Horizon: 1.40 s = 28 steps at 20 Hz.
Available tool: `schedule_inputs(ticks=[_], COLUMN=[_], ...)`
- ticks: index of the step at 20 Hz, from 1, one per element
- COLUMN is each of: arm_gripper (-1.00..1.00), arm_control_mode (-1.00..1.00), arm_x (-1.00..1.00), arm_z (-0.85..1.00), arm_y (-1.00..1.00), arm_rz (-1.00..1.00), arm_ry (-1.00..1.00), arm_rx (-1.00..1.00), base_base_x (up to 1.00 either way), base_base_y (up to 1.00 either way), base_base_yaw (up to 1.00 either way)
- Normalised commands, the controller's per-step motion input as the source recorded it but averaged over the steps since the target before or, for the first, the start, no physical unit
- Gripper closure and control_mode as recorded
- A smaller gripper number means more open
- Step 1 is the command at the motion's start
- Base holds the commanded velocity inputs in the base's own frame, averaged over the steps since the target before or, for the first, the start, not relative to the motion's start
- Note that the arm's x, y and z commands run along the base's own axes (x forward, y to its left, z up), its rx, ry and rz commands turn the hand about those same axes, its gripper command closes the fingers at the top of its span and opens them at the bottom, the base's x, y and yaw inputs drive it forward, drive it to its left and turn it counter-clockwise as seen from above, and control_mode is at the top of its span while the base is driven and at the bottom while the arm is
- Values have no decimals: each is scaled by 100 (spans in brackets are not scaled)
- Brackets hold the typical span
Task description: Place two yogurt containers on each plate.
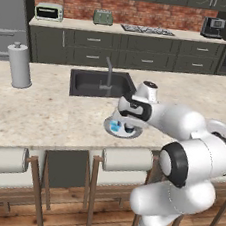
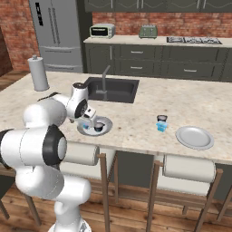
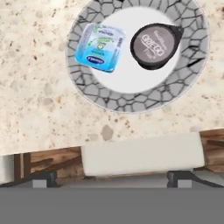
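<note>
Near edge of counter: I saw the first plate (image 3: 140, 103) sitting on the speckled counter (image 1: 44, 111) just in front of the sink (image 1: 96, 81), with a crackled grey rim around its pale middle.
On that plate: a light blue yogurt cup (image 3: 100, 47) and a dark yogurt cup (image 3: 154, 45) lay side by side, close together but not touching as far as I could make out from the hand camera.
Gripper: my gripper (image 2: 92, 121) hung straight over that plate, jaws spread wide and released, with nothing between them.
Arm: from the left base camera its white wrist covered only the far edge of the plate, and I could pick out both the blue cup and the dark cup beneath it.
Second plate: a plain plate (image 2: 195, 137) lay bare well off to the right along the same counter, near its front edge.
Remaining cups: a dark cup (image 2: 161, 118) and a blue cup (image 2: 161, 127) stood together on the counter just left of the second plate, the dark one on the far side of the blue one; I could not tell whether they touched.
Far left of counter: a paper towel roll (image 2: 38, 73) stood upright.
Below the edge: pale cushioned stools (image 2: 189, 168) lined the near side of the counter.
</note>
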Motion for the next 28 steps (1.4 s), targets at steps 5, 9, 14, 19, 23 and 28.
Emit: schedule_inputs(ticks=[5,9,14,19,23,28], arm_gripper=[-100,-100,-100,-100,-100,-100], arm_control_mode=[-100,-100,-100,-100,-100,-100], arm_x=[-59,-58,-54,-18,0,0], arm_z=[24,18,17,4,0,0], arm_y=[-5,0,0,0,0,0], arm_rz=[27,22,20,0,0,0], arm_ry=[0,0,-5,-5,0,0], arm_rx=[0,0,-2,0,0,0], base_base_x=[0,0,0,0,0,0], base_base_y=[0,0,0,0,0,0], base_base_yaw=[0,0,0,0,0,0])
